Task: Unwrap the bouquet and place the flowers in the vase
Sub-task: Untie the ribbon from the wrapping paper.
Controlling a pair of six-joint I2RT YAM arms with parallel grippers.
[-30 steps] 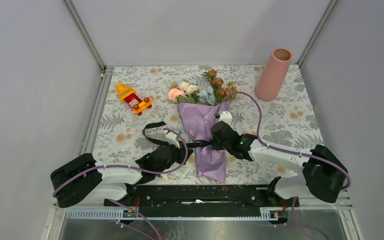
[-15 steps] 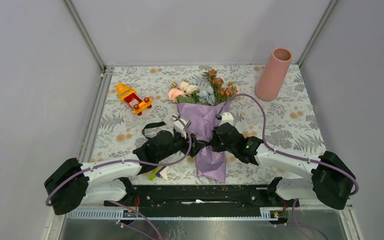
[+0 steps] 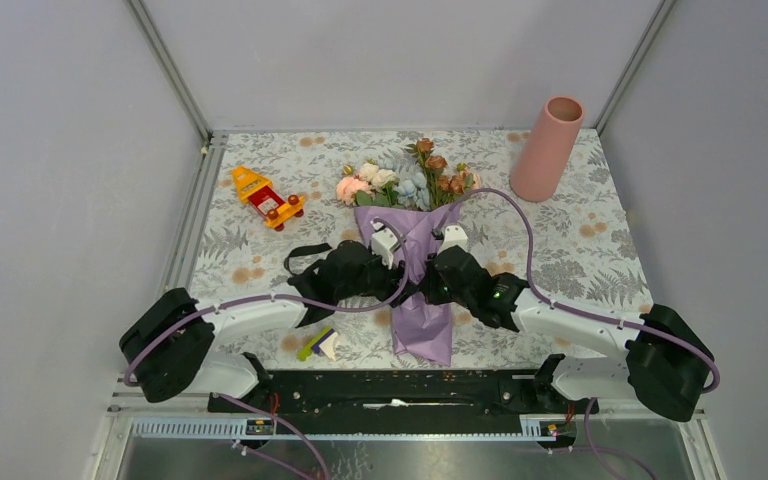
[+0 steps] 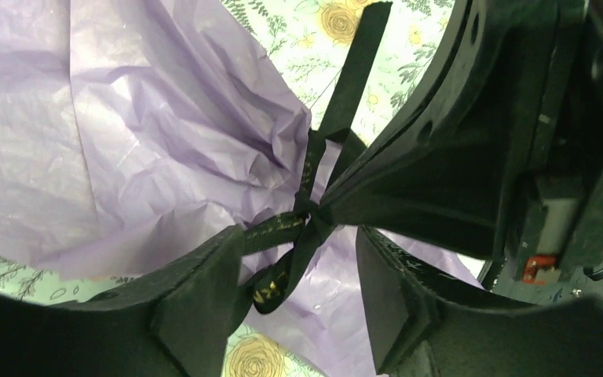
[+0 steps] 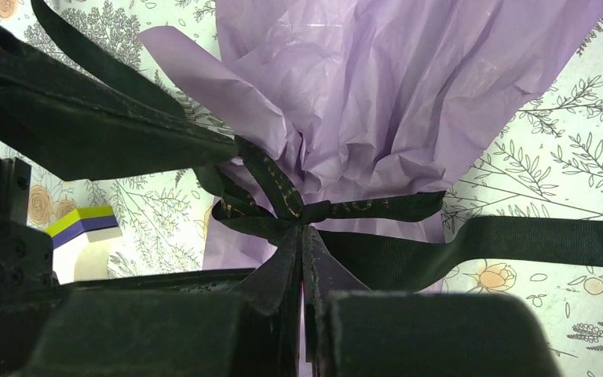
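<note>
Purple paper wraps the bouquet (image 3: 422, 325), lying mid-frame in the top view, its flowers (image 3: 405, 182) toward the top; the vase (image 3: 548, 148) stands upper right. The right gripper (image 5: 302, 255) is closed, pinching the black ribbon (image 5: 377, 208) at its knot. The left gripper (image 4: 298, 271) gapes wide, a finger either side of that knot, holding nothing.

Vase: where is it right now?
Top view: the vase stands upright at the far right corner of the table, right of the bouquet and apart from its flower heads.
</note>
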